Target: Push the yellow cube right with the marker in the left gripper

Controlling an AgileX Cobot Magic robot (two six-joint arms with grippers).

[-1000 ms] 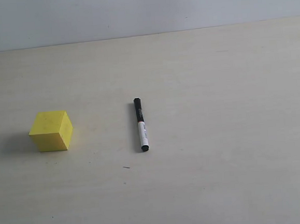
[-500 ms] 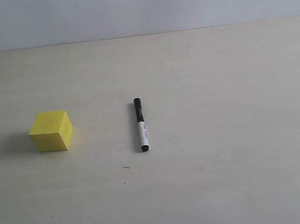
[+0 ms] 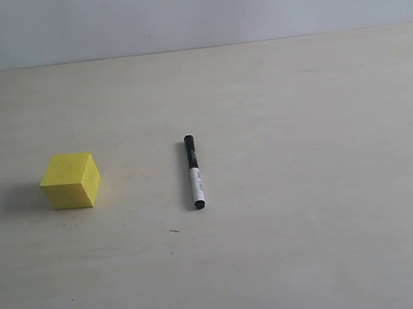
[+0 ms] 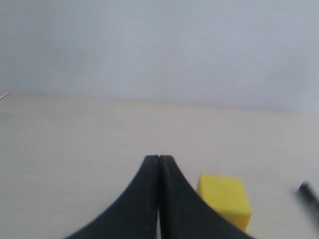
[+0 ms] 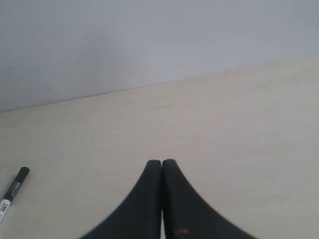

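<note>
Spreading across most of the exterior view is a pale, cream-coloured table, with a plain grey-white wall forming a band along the top of the frame.

The yellow cube sits at the middle left of the frame, flat on the table. It is a plain, bright yellow block with sharp edges, turned so that its top and two side faces show, and it throws a soft shadow to its left.

The marker lies flat on the table just left of the frame's centre, well apart from the cube and to its right. It runs nearly straight up and down the frame. Its long black cap is at the upper end, the white barrel with small dark print below it, and a short black end lowest. Nothing grips it. A tiny dark speck lies on the table a little below and left of the marker.

The left gripper, seen in its wrist view, points forward high over the table with its two black fingers pressed together, tip to tip, and nothing between them. The cube lies just beyond the fingers, off to one side, and a blurred black end of the marker shows at the picture's edge.

The right gripper is posed alike, with its fingers closed on nothing. The marker's capped end lies well off to one side.
</note>
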